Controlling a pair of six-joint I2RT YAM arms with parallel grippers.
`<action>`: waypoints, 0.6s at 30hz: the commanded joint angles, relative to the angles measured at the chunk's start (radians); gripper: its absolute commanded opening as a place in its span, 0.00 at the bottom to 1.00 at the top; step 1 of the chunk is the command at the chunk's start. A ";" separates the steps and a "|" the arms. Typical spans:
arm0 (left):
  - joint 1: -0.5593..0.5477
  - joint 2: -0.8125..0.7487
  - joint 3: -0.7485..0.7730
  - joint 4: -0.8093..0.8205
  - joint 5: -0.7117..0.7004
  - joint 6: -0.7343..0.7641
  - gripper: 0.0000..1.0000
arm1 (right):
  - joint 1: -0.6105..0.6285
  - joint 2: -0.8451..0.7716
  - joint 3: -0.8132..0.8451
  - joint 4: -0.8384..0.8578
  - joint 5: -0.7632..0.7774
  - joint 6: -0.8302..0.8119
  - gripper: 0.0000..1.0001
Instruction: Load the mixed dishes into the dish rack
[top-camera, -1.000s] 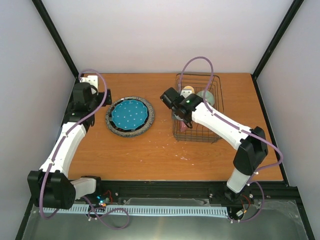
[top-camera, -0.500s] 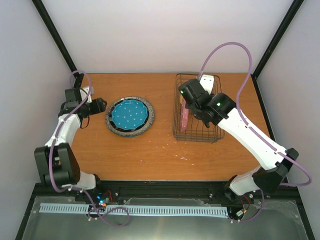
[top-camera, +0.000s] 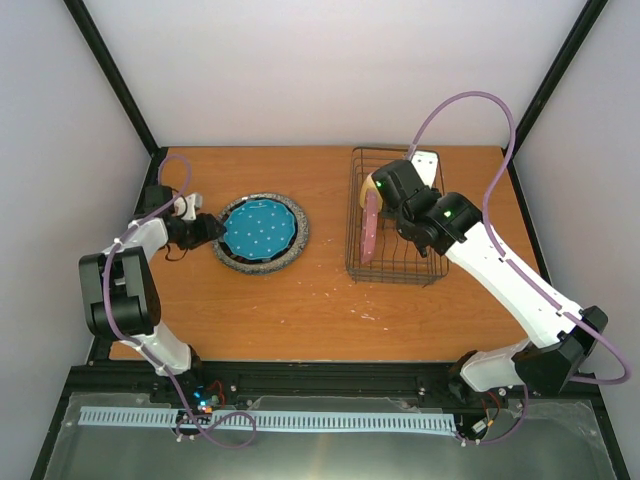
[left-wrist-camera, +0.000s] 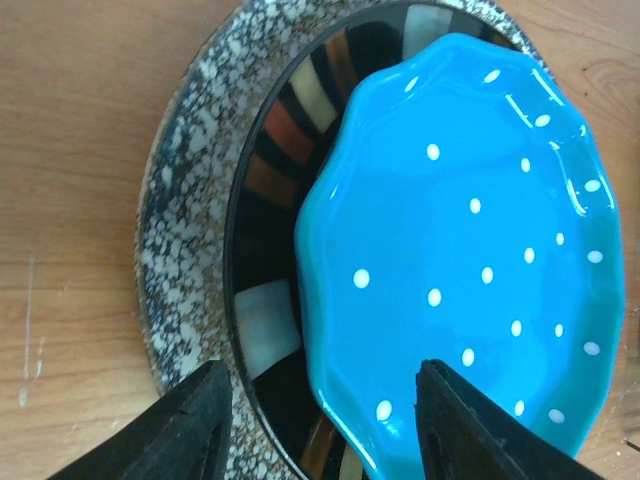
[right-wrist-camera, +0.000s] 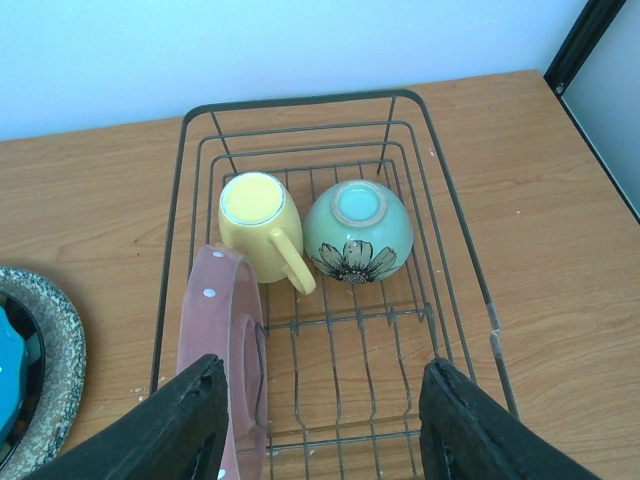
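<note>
Top view first: your left gripper (top-camera: 211, 231) is down at the left edge of the plate stack, which sits on the table (top-camera: 300, 310) left of centre. The stack is the teal plate (top-camera: 259, 227) on top, the dark-rimmed plate (top-camera: 232, 256) under it and the grey plate (top-camera: 300, 243) at the bottom. Your right gripper (top-camera: 390, 196) hangs over the rack (top-camera: 428, 272), right of centre and well apart from the stack. The pink plate (top-camera: 370, 226) stands on edge along the rack's left side. You can't judge either finger gap from up here.

Left wrist: the fingers (left-wrist-camera: 190, 425) are partway apart and not clamped on anything. One sits over the grey plate's (left-wrist-camera: 185, 210) speckled rim, the other over the teal plate (left-wrist-camera: 460, 250). The teal plate's near edge runs between them. Whether a pad actually touches a plate, I can't tell.

Right wrist: the fingers (right-wrist-camera: 480, 425) are about half spread with nothing gripped between them, looking down into the rack (right-wrist-camera: 448, 215). The mug (right-wrist-camera: 258, 226) and bowl (right-wrist-camera: 358, 234) sit side by side at the far end, the mug handle pointing your way. The pink plate (right-wrist-camera: 222, 335) is upright just inside the left wall, close to the left finger. The grey plate's rim (right-wrist-camera: 48, 350) peeks in at the far left.
</note>
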 joint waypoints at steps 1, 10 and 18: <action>0.004 0.031 0.067 -0.020 0.073 0.016 0.49 | -0.015 -0.028 -0.018 0.050 -0.017 -0.019 0.53; 0.002 0.066 0.086 -0.052 0.095 0.041 0.44 | -0.028 -0.035 -0.029 0.074 -0.026 -0.029 0.53; -0.011 0.094 0.081 -0.065 0.096 0.053 0.43 | -0.032 -0.024 -0.026 0.088 -0.047 -0.044 0.52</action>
